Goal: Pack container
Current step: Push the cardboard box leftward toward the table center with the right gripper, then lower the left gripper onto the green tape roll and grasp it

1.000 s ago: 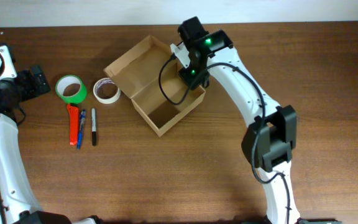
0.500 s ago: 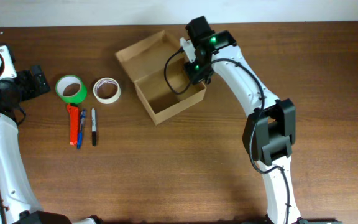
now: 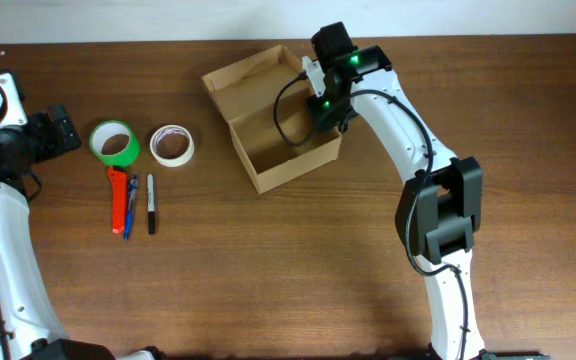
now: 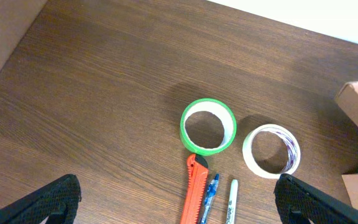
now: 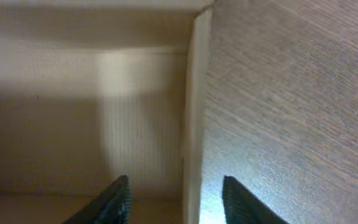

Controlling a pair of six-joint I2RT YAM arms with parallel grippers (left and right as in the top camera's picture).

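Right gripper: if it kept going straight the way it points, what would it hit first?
The right gripper, jaws open, straddles a side wall of the container. Pushed straight on, one finger would likely meet the container's floor and the other the table. Which comes first is unclear.

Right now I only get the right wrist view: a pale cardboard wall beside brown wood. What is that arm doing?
Observer: The right gripper straddles the right-hand wall of the container, with one finger inside and one outside.
Operator: Anything in the box?
Observer: Its visible floor is bare. The flap lid lies open at the far side.
Operator: What could go in?
Observer: To its left lie a green tape roll, a white tape roll, an orange cutter, a blue pen and a black marker.
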